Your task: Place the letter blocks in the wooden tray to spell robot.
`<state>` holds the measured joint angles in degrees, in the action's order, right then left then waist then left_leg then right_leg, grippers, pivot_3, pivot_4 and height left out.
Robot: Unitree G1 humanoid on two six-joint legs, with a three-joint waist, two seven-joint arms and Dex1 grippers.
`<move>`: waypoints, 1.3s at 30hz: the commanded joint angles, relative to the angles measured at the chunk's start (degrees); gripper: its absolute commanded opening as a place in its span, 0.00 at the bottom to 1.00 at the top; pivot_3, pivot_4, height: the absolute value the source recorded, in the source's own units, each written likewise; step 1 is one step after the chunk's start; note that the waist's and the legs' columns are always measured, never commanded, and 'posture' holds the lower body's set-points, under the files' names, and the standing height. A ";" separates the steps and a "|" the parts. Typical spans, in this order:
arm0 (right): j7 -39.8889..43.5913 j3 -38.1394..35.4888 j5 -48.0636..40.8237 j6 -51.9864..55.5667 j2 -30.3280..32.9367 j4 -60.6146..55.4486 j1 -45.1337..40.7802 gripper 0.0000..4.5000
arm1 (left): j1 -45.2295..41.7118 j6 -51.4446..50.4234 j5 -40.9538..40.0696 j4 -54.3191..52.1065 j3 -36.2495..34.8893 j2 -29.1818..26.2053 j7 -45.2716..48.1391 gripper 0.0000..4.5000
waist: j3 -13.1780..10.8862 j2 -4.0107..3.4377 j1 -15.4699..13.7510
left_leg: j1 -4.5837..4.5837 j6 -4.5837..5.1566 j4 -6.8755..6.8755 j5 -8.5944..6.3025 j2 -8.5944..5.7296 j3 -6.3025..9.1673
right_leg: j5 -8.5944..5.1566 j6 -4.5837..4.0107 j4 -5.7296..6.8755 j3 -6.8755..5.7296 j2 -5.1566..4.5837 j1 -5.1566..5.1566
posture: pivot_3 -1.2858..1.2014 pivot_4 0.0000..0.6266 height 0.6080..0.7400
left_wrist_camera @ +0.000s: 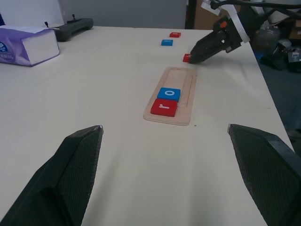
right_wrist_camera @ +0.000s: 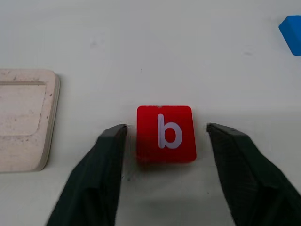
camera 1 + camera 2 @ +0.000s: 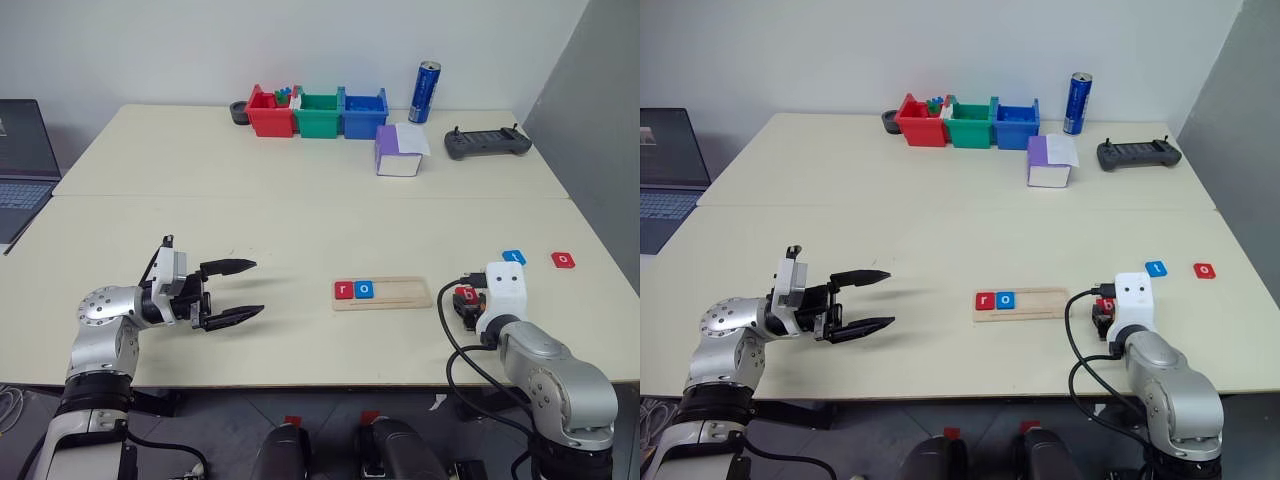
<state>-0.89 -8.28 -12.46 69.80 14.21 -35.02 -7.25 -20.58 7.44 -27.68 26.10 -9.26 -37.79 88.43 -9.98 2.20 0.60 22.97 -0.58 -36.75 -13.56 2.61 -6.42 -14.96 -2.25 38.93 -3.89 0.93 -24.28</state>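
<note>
With r and o seated in the wooden tray (image 3: 383,293), our right hand (image 2: 164,141) apparently straddles, ungripped, the red b block (image 2: 166,133) we must next close on; our left hand (image 3: 240,290) waits open.

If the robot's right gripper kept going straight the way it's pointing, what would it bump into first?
Probably the red b block. The right gripper points down at it, open fingers either side, so it likely meets the block or the table under it.

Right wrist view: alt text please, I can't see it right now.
The right gripper straddles a red "b" block lying flat on the table, jaws open with gaps either side. The wooden tray end and a blue block sit nearby.
</note>
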 commanded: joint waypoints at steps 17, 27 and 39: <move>75.16 8.57 -4.54 -47.98 41.75 42.51 -14.28 1.00 | -1.70 -1.58 -0.41 -1.74 -0.18 -0.05 -0.74 1.00 | -0.05 0.02 0.01 | 0.00 0.13 0.07 -0.07 -0.01 0.00 | -0.01 -0.01 -0.25 -0.02 0.07 0.05 | 0.52 0.24 1.00; 83.07 18.83 6.88 -67.77 38.49 65.30 -26.31 1.00 | 1.39 -2.20 -0.87 -5.14 -1.45 -0.83 -1.67 1.00 | -0.06 0.01 -0.16 | -0.01 0.10 -0.08 -0.06 -0.01 -0.03 | -0.01 -0.01 -0.10 0.00 0.03 0.05 | 0.52 0.24 1.00; 85.54 20.26 10.04 -71.02 35.19 74.64 -30.76 0.64 | 3.09 -2.84 -1.54 -7.28 -1.92 -1.51 -3.00 1.00 | -0.06 0.00 -0.21 | -0.07 0.10 -0.16 -0.06 0.00 -0.05 | -0.01 -0.03 0.02 0.02 0.01 0.09 | 0.52 0.24 1.00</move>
<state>83.36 12.03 -3.28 -0.75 49.19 38.97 -37.30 -17.53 4.50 -27.99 20.60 -9.46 -38.43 85.60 -10.03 2.20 0.38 22.90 -0.48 -36.91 -13.62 2.61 -6.47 -14.97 -2.28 38.94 -3.87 0.94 -24.19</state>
